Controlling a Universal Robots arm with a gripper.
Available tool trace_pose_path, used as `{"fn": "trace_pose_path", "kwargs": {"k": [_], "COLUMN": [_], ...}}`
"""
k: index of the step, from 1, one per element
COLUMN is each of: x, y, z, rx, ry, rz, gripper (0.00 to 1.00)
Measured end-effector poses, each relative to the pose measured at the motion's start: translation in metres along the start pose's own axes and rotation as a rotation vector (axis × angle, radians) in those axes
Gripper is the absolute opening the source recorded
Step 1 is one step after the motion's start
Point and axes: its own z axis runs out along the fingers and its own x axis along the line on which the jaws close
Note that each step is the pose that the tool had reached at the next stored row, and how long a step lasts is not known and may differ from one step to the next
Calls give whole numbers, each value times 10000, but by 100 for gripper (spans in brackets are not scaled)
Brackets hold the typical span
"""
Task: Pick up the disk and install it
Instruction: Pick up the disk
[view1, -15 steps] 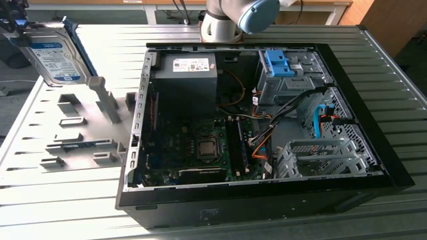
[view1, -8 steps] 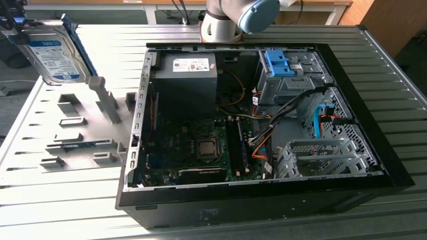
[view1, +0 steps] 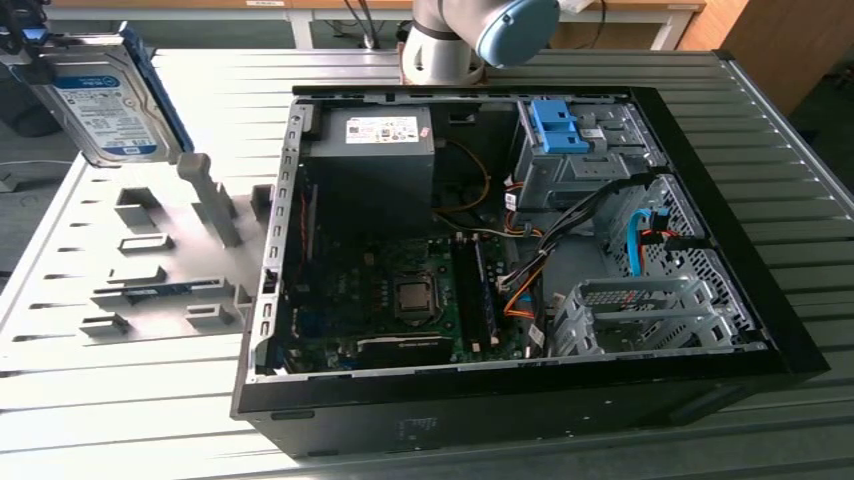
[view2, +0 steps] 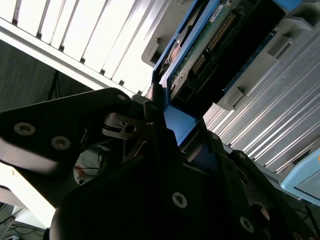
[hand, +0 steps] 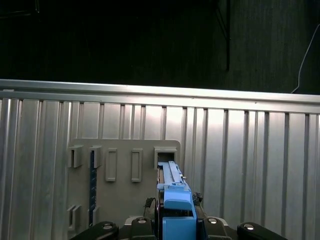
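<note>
The gripper (view2: 169, 122) is clamped on the disk (view1: 102, 100) by its blue rail. It holds the disk edge-up, clear of the grey fixture plate (view1: 74, 255), at ten o'clock from the open case (view1: 534, 420) in the exterior view. This looks like mid-carry: keep the pinch firm, the drive untilted, and high enough to clear the case wall.

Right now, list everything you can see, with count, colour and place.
disk: one, silver-grey with blue rails, held up near the holder plate
holder plate: one, grey, slotted, on the table beside the case
computer case: one, black, open, mid-table
power supply: one, grey, inside the case
bracket: one, blue, inside the case
table: one, silver, slatted
arm: one, grey and light blue, behind the case
end effector: one, black, shut on the disk
</note>
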Motion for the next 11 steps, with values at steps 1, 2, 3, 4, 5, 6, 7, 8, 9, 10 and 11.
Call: {"fn": "trace_pose_path", "kwargs": {"k": [1, 2, 3, 4, 5, 6, 7, 8, 9, 10, 11], "x": [0, 0, 0, 0, 0, 0, 0, 0, 0, 0, 0], "y": [0, 0, 0, 0, 0, 0, 0, 1, 0, 0, 0], "z": [-6, -11, -18, -24, -30, -35, -40, -43, -44, -44, -45], "rx": [1, 2, 3, 3, 3, 4, 5, 5, 7, 7, 6], "ry": [0, 0, 0, 0, 0, 0, 0, 0, -1, -1, 0], "rz": [0, -1, -1, -1, -1, -1, -1, -1, 0, -1, -1], "gripper": [36, 36, 36, 36, 36, 36, 36, 36, 36, 36, 36]}}
